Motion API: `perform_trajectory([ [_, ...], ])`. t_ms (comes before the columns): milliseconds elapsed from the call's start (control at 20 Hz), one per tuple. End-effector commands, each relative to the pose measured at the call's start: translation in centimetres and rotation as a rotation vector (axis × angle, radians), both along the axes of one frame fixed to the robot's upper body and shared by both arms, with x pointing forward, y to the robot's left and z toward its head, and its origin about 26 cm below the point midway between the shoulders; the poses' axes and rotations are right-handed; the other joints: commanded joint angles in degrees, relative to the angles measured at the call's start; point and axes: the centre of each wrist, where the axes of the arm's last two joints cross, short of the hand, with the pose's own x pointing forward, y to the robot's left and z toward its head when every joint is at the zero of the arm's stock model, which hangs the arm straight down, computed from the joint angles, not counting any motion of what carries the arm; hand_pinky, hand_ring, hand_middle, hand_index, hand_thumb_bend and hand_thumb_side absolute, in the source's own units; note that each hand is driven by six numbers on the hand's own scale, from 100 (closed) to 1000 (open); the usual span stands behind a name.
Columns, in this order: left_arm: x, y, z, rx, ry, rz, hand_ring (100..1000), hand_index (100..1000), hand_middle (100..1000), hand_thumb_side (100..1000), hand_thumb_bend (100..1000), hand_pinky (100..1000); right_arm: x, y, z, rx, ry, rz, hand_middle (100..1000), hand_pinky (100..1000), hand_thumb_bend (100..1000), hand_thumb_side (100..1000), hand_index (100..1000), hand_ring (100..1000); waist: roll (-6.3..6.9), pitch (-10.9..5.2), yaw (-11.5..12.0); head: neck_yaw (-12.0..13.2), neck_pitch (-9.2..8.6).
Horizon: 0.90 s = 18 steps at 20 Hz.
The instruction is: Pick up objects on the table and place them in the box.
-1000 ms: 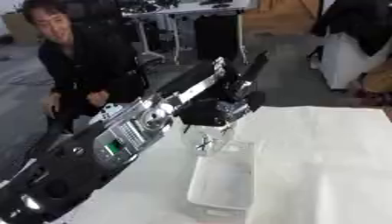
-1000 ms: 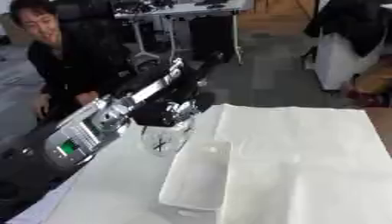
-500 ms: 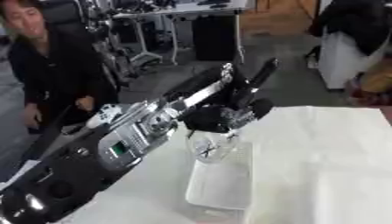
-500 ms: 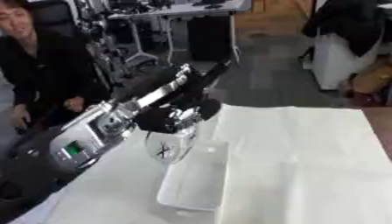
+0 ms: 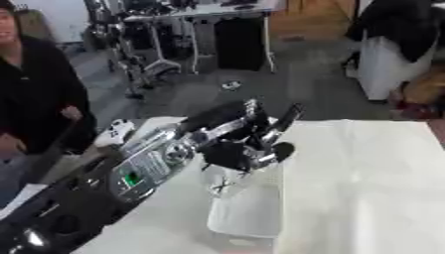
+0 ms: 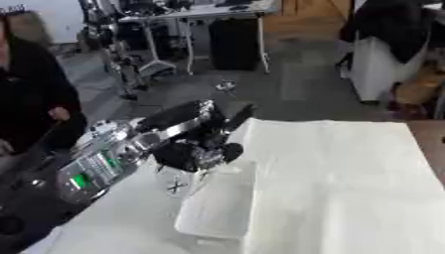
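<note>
My left arm comes in from the lower left, and its hand [image 5: 246, 151] hangs over the far left end of the white box [image 5: 250, 212]. Most of the fingers are curled round a clear, see-through object [image 5: 221, 184] with a small black mark on it, while one dark finger [image 5: 286, 118] sticks up. The clear object dangles below the hand at the box's left rim, seen in the right eye view as the clear object [image 6: 177, 186] beside the box [image 6: 217, 208]. I cannot tell whether it touches the box. My right hand shows in no view.
The table wears a white cloth [image 6: 347, 178] that spreads out to the right of the box. A person in black [image 5: 35, 99] sits past the table's far left edge. Desks and a white stand draped in black lie beyond the table.
The camera has hardly moved. My left hand has come down a little with the clear object, which now hangs lower at the box's left rim.
</note>
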Motion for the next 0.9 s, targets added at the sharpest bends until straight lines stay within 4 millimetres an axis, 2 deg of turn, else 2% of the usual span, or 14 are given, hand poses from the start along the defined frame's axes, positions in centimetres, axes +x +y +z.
perform_trajectory([
  [50, 0.2, 1.5, 0.7, 0.051, -0.035, 0.033, 100, 245, 100, 942, 197, 100, -0.2, 0.0, 0.8, -0.004, -0.033, 0.007, 480, 376, 422, 1000, 913, 388, -0.24, -0.45, 0.15, -0.4, -0.35],
  [400, 0.4, 2.4, -0.6, 0.066, -0.03, 0.055, 100, 259, 100, 951, 200, 100, -0.2, 0.0, 0.8, -0.002, -0.035, 0.007, 480, 377, 421, 1000, 912, 388, -0.26, -0.41, 0.13, -0.53, -0.34],
  [900, 2.0, 1.0, -1.1, -0.059, -0.056, 0.048, 100, 262, 100, 957, 210, 100, -0.2, 0.2, 0.8, 0.002, -0.035, 0.013, 480, 377, 420, 1000, 912, 388, -0.44, -0.46, -0.22, -0.46, -0.37],
])
